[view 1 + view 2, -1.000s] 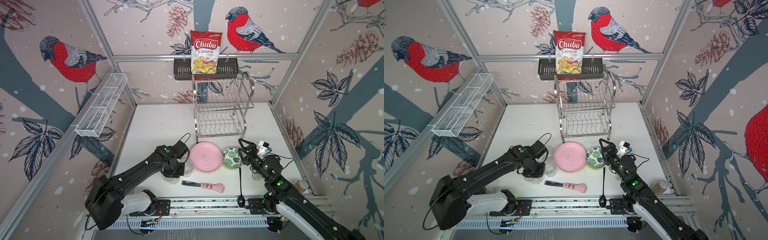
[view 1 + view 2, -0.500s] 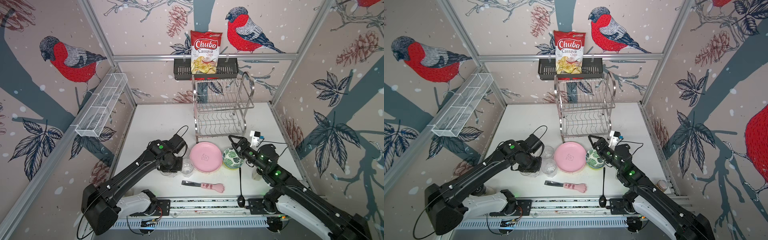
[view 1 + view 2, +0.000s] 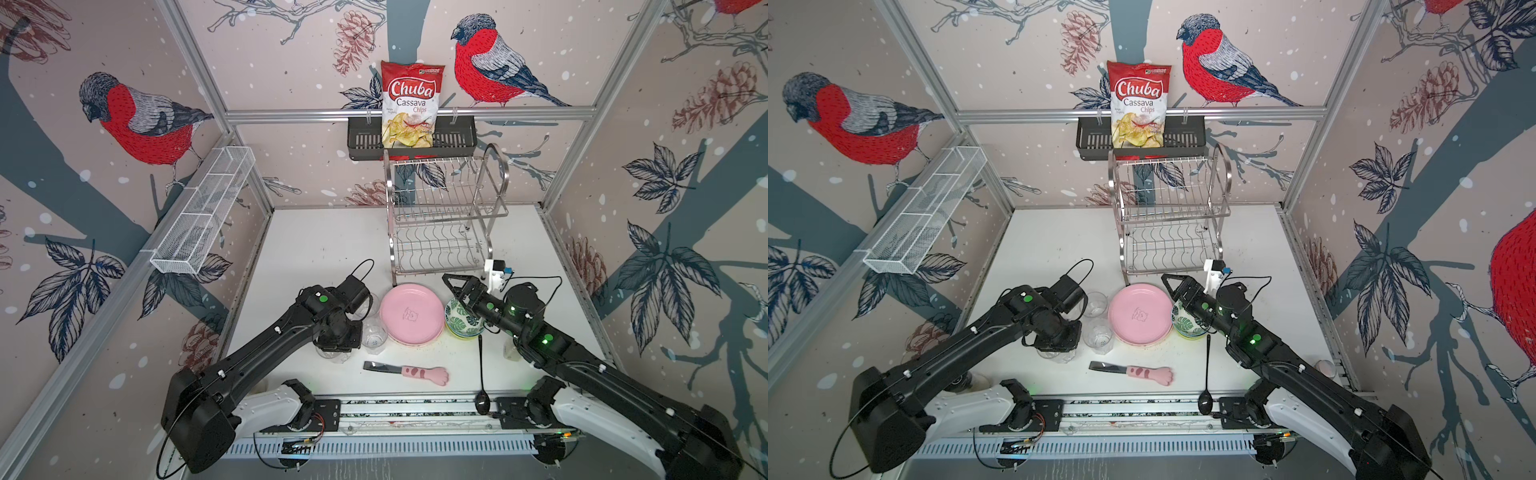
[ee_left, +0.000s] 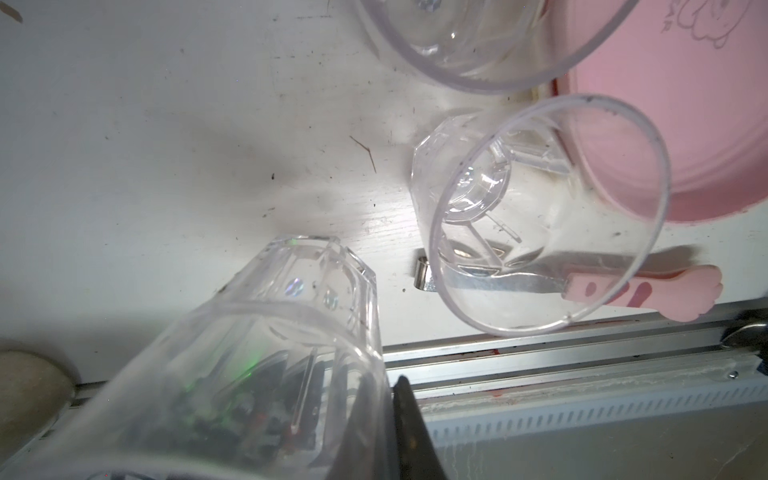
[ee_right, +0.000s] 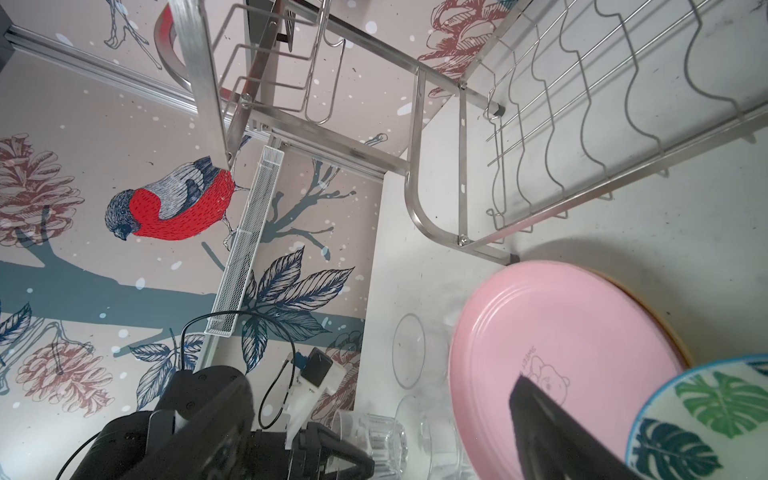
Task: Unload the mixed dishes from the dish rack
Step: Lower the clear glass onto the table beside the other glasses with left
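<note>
One tilted glass [image 4: 266,353], base toward table [image 4: 166,124], pinched by left pincer [image 3: 334,349]; right pincer [image 3: 456,284] wide apart

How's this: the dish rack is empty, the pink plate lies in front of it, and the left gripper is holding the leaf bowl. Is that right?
Not quite: the left gripper holds a clear glass, not the leaf bowl; the left wrist view shows it. The rest is right.
</note>
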You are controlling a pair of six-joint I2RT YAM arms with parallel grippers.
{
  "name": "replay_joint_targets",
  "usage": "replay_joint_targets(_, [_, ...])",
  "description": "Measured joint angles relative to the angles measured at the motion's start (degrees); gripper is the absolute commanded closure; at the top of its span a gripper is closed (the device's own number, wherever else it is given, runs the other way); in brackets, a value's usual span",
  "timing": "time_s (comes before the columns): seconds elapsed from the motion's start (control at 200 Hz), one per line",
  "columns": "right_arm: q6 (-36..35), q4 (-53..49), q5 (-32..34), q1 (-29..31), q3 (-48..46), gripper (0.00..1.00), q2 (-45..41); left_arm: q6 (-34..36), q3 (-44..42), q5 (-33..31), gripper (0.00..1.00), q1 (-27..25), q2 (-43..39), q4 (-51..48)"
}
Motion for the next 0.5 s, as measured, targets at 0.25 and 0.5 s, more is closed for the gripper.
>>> replay_joint_targets(0.25, [-0.02, 0.04, 0.0, 0.17, 0.2, 0.03, 0.87, 1.11, -1.11, -0.42, 1.0, 1.4, 0.79, 1.88])
replay_joint_targets(0.5, [-0.02, 0.0, 0.0, 0.2, 0.17, 0.02, 0.24, 2.56, -2.86, -0.11, 1.0, 1.84, 4.74, 6.73])
